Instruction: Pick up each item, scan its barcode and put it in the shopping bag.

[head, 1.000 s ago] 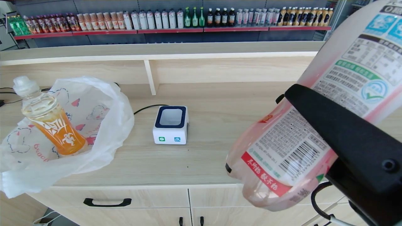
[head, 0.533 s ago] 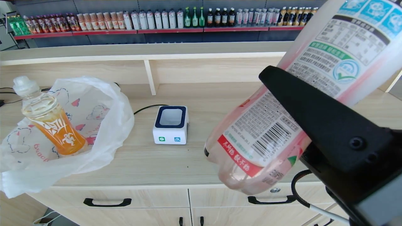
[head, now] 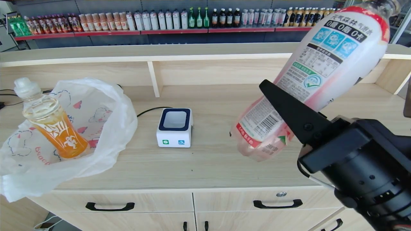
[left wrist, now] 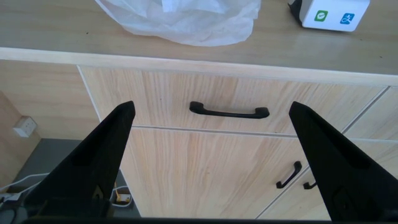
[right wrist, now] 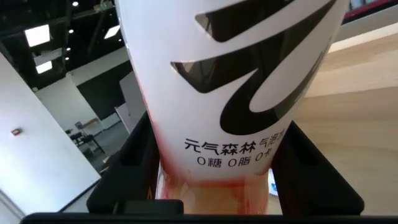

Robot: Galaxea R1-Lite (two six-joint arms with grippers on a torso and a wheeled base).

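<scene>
My right gripper (head: 289, 106) is shut on a pink-and-white drink bottle (head: 308, 77), held tilted in the air above the right half of the counter, its base and barcode side toward the scanner. The same bottle (right wrist: 230, 93) sits between the black fingers (right wrist: 134, 162) in the right wrist view. The small white scanner (head: 175, 127) with a dark-rimmed window stands mid-counter. At the left, an orange drink bottle (head: 49, 123) leans inside the white plastic shopping bag (head: 106, 128). My left gripper (left wrist: 211, 162) hangs open below the counter edge, in front of a drawer handle (left wrist: 229, 112).
The wooden counter (head: 208, 166) has a raised back ledge and a divider (head: 154, 78). A cable (head: 149, 111) runs from the scanner toward the bag. Drawers with black handles (head: 109, 206) lie under the counter. Store shelves of bottles (head: 173, 19) stand behind.
The right gripper with the pink bottle has moved away from the camera, swinging left then settling right of the scanner. Bag, orange bottle and scanner have not moved.
</scene>
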